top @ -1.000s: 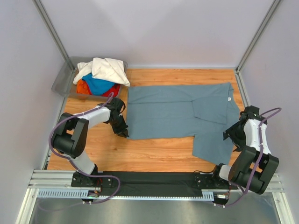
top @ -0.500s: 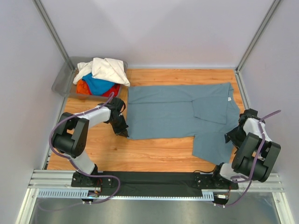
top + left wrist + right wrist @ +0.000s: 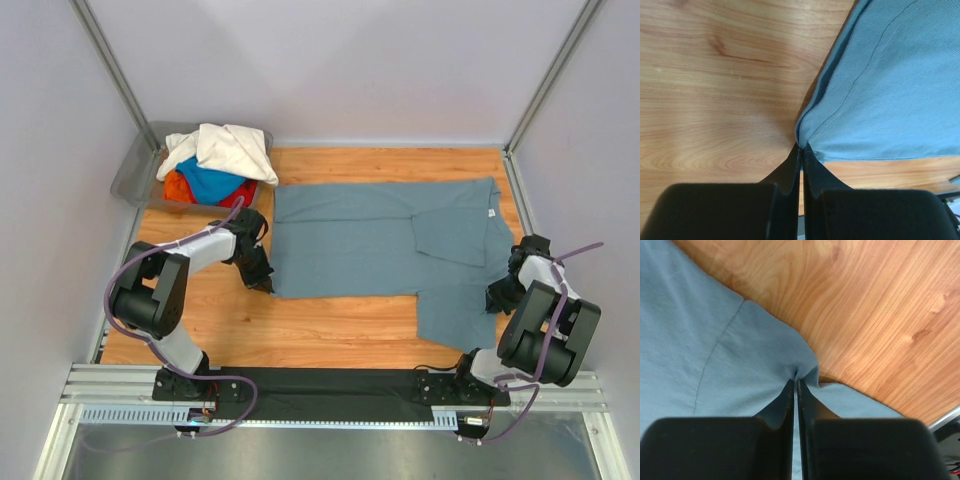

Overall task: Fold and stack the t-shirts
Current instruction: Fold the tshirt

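Nearest, at lower right of the top view: right gripper point(image 3: 497, 297) pinched tight on the right edge of the slate grey-blue t-shirt point(image 3: 370, 245), jaws closed to a sliver over a small pucker of cloth in the wrist view. At mid left: left gripper point(image 3: 268, 285) likewise clamped shut on the shirt's lower-left corner, cloth bunched at the tips. Spread flat across mid-frame on the wooden table point(image 3: 330, 335), partly folded, white neck label point(image 3: 491, 213) near the right edge. Thin grips, both; likely to slip if lifted unevenly or pulled apart, dropping a corner and skewing the fold. Bare wood open below the shirt and at left; side wall point(image 3: 600, 230) close beside the right arm, little swing room there. Farthest, upper left: grey bin point(image 3: 135, 175) holding cream-white shirt point(image 3: 232, 148), bright blue shirt point(image 3: 210, 183) and red-orange shirt point(image 3: 176, 188), just beside the grey-blue shirt's upper-left corner.
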You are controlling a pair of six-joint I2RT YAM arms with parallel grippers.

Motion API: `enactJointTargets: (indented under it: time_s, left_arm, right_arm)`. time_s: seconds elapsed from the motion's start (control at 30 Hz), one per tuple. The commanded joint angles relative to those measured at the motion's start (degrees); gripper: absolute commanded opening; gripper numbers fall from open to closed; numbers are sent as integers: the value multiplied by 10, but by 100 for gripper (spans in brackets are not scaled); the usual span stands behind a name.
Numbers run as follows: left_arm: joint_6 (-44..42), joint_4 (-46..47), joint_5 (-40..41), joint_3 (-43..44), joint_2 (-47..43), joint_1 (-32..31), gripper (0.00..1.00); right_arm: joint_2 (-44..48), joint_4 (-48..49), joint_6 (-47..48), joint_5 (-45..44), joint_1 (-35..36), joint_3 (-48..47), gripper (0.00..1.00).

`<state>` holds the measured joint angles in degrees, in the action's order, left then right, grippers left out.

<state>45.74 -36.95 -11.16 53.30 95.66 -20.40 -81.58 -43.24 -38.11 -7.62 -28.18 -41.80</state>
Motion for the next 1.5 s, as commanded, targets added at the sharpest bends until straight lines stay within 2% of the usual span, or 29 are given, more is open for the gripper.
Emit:
enactJointTargets:
  time_s: [0.0, 0.43, 0.6, 0.67, 0.83, 1.0, 1.23, 1.47]
  left_arm:
    - [-21, -1, 29, 9, -26, 8, 0]
    - [-12, -31, 24, -35, -102, 7, 0]
    - [-27, -58, 36, 0, -115, 3, 0]
    - [-38, -79, 51, 41, -100, -2, 0]
    - [-57, -109, 85, 143, -31, -2, 0]
    - [-61, -132, 111, 231, 29, 3, 0]
    - [-63, -165, 128, 345, 115, 19, 0]
    - [-62, -182, 127, 417, 182, 23, 0]
  right_arm:
    - [-15, 25, -8, -60, -6, 34, 0]
    - [86, -110, -4, -62, -7, -23, 1]
    - [92, -117, 25, -32, -6, -77, 0]
    - [85, -112, 39, -14, -6, -105, 0]
    - [27, -103, 61, 67, 2, -223, 0]
    - [-83, -105, 85, 129, 13, -318, 0]
    - [-197, -117, 111, 150, 36, -437, 0]
    - [-253, -133, 110, 155, 37, -507, 0]
